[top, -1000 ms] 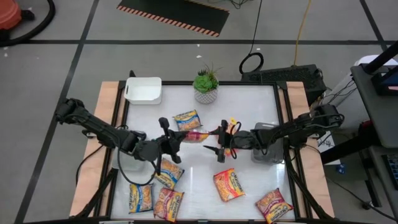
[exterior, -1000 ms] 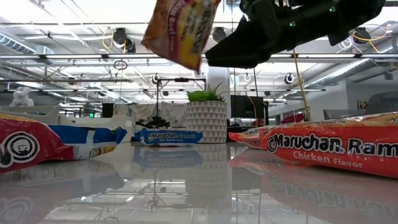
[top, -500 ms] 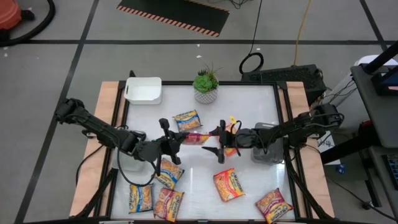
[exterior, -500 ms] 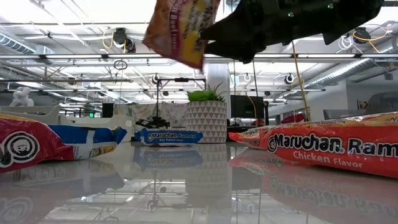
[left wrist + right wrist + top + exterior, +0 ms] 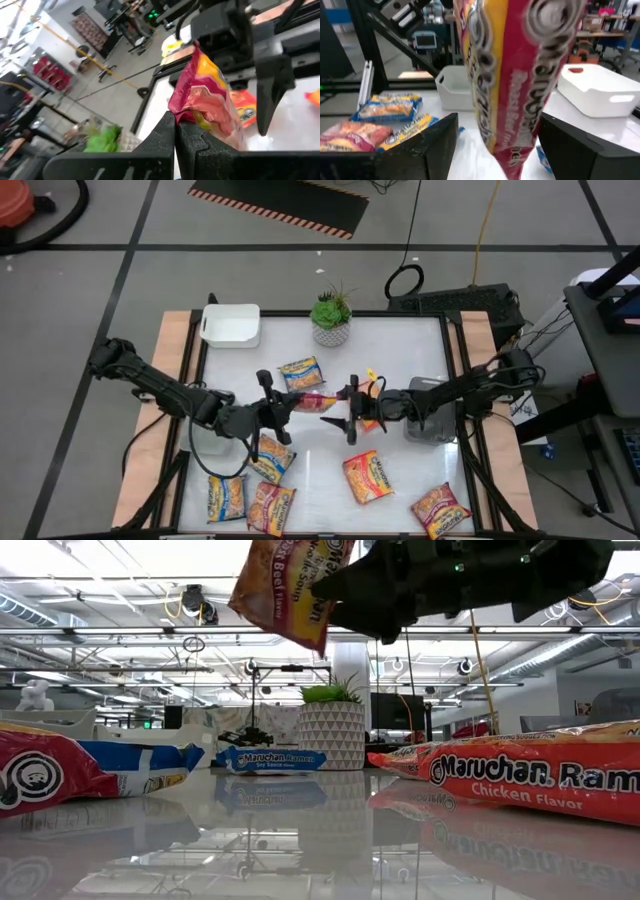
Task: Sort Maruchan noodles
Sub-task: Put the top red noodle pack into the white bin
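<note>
**Mid-air packet between two hands**

The left hand (image 5: 283, 404) is pinching one edge of a dark red packet (image 5: 312, 401) and is holding it above the middle of the white surface (image 5: 400, 350); in the left wrist view its fingers (image 5: 165, 135) are pressed together on the crinkled end of the packet (image 5: 210, 95). The right hand (image 5: 345, 408) is facing it from the opposite side with its fingers spread, one finger on each side of the packet's far end; in the right wrist view the packet (image 5: 515, 75) is hanging between the two dark fingers (image 5: 430, 140), and contact cannot be confirmed. In the low view the packet (image 5: 290, 585) is hanging well clear of the surface.

The other noodle packets are lying flat. A blue-and-yellow packet (image 5: 299, 370) is sitting just behind the raised one, near the potted plant (image 5: 331, 318). Three packets are grouped near the front left: one (image 5: 271, 457), one (image 5: 226, 497) and one (image 5: 271, 507). An orange-red packet (image 5: 368, 477) is lying front of centre, and another (image 5: 440, 510) is lying near the front right corner. A white tray (image 5: 231, 325) is resting at the back left corner, and a grey tray (image 5: 432, 425) is sitting beneath the right arm.
</note>
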`<state>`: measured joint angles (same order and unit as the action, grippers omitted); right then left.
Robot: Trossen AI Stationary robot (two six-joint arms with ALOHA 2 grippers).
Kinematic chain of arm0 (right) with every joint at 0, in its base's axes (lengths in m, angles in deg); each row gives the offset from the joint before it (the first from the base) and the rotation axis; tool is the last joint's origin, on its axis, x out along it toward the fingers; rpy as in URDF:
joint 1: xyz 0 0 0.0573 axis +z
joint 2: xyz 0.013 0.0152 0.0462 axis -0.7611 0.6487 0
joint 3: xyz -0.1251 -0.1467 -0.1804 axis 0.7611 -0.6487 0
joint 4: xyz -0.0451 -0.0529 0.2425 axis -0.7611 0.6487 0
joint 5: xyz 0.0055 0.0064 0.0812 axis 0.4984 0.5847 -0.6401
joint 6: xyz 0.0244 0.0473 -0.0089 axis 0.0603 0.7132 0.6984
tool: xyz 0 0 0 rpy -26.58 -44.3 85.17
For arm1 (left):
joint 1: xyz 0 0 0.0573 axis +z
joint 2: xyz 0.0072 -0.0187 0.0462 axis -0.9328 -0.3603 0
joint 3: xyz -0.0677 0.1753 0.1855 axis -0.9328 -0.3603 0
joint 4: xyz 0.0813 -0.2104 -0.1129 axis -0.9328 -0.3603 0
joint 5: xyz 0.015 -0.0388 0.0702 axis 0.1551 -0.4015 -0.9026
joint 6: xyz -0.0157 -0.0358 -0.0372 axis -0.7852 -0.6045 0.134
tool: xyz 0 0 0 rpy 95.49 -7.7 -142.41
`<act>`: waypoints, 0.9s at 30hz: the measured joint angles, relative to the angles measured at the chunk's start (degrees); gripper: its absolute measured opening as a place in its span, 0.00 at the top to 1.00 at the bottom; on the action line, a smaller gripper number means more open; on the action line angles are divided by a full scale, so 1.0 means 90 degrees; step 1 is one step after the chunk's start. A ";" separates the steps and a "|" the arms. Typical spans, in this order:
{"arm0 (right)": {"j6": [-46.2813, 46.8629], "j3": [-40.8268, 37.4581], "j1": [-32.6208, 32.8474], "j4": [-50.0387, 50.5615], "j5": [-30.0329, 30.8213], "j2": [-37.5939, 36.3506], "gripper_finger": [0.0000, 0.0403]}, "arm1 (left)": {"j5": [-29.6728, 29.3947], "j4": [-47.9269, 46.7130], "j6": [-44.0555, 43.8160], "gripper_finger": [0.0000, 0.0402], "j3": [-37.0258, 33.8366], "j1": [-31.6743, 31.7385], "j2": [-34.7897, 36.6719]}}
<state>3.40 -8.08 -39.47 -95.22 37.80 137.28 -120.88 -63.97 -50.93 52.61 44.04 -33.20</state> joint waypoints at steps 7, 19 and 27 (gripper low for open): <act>-0.0056 0.0000 -0.0072 -0.1284 -0.0675 0.0584 0.38 | 0.0120 0.0053 0.0014 1.00 0.0000 -0.0036 0.0000; 0.0028 0.0000 -0.0240 -0.1452 -0.0667 0.0778 0.62 | 0.0120 0.0056 0.0049 1.00 0.0000 -0.0034 0.0000; -0.0131 0.0000 -0.0233 -0.1427 -0.0725 0.0776 0.73 | 0.0079 -0.0087 -0.0091 1.00 0.0000 -0.0029 0.0000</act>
<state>2.23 -8.08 -41.57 -108.06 31.28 144.26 -120.17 -64.76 -51.76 52.61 43.78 -33.20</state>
